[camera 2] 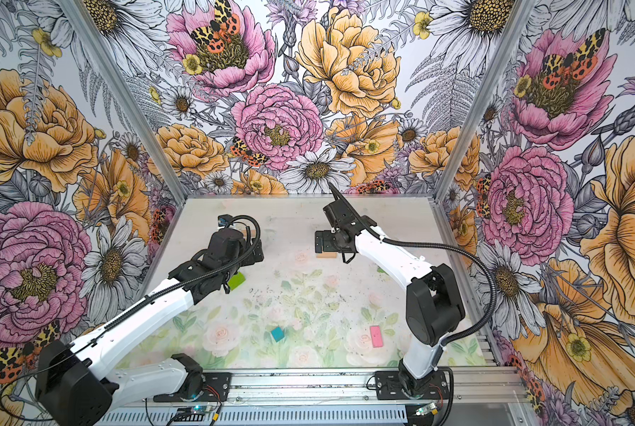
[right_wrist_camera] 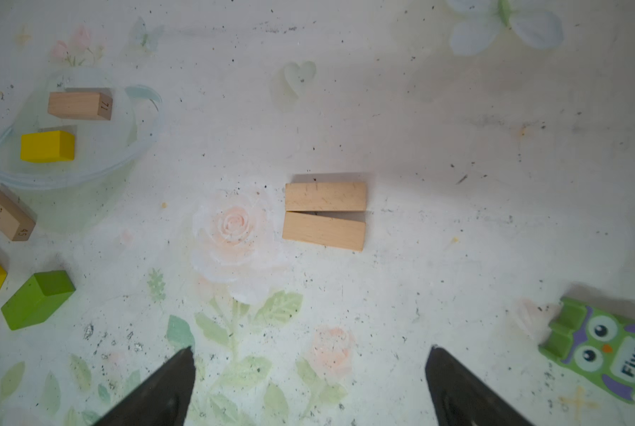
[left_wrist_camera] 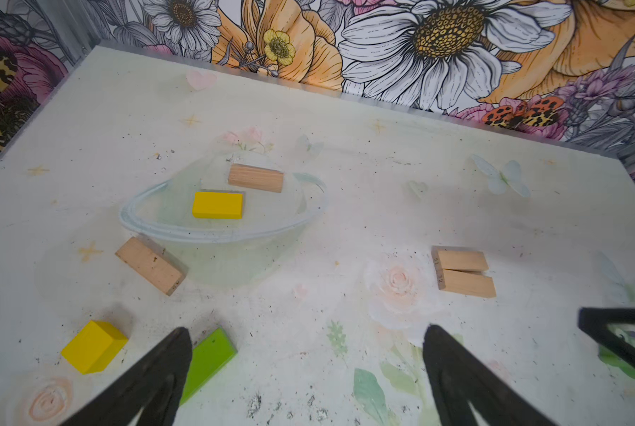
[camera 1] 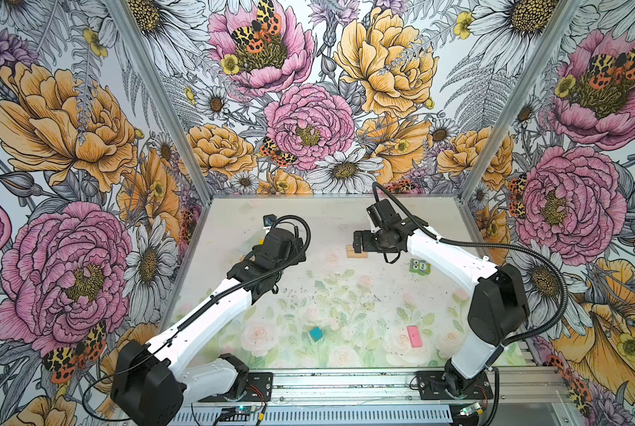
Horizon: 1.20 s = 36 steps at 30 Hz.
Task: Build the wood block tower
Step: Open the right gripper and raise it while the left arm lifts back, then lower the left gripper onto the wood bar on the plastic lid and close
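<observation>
Blocks were found loose and flat on the table (camera 1: 308, 228), none set on another. The left gripper (left_wrist_camera: 306, 329) was seen empty, jaws wide, with one finger partly covering the green block (left_wrist_camera: 209, 359). The right gripper (right_wrist_camera: 311, 348) was likewise recorded wide and empty, just short of the plank pair (right_wrist_camera: 325, 196). That pair was laid side by side at mid-table, touching at one end with a thin gap at the other. An owl (right_wrist_camera: 607, 350) figure was noted near the right arm. A third plank (left_wrist_camera: 256, 178) and a fourth plank (left_wrist_camera: 150, 265) were logged at far left, with the yellow bar (left_wrist_camera: 217, 205) between them. The pink slab (camera 1: 414, 336) was placed near the front edge, well apart from the rest. The yellow cube (left_wrist_camera: 92, 346) was seen just beside the green block. The teal cube (camera 1: 316, 333) was noted at front centre.
</observation>
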Tool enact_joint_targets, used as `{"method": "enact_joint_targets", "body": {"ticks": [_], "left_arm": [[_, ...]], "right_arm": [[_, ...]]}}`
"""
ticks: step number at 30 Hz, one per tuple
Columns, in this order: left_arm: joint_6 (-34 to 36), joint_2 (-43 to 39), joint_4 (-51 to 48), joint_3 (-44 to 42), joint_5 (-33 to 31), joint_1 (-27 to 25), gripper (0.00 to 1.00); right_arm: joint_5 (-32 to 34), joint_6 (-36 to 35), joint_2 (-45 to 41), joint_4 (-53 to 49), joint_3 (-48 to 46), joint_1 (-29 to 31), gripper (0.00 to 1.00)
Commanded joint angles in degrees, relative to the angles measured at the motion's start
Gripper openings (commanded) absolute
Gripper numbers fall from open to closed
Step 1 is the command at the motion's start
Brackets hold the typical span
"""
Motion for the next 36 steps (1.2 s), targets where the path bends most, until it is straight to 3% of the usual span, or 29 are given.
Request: {"method": "enact_joint_targets", "body": {"ticks": [1, 14, 26, 36], "left_arm": [[5.59, 6.73, -1.10, 4.69, 3.17, 3.36, 0.98], [9.11, 31.80, -3.92, 23.79, 17.18, 13.23, 0.94], [11.39, 44.07, -8.13, 34.31, 18.89, 18.01, 0.92], [12.79, 51.72, -9.27, 39.92, 19.20, 19.07, 0.99]], "right_arm": [[-1.82, 0.08, -3.41, -0.69, -2.22, -0.36, 1.00], [-6.09, 0.25, -14.26, -0.69, -9.60, -2.42, 1.00], [-7.53, 0.34, -14.92, -0.60, -11.79, -2.93, 1.00], [-8.03, 0.69, -14.44, -0.60, -11.38, -3.09, 1.00]]}}
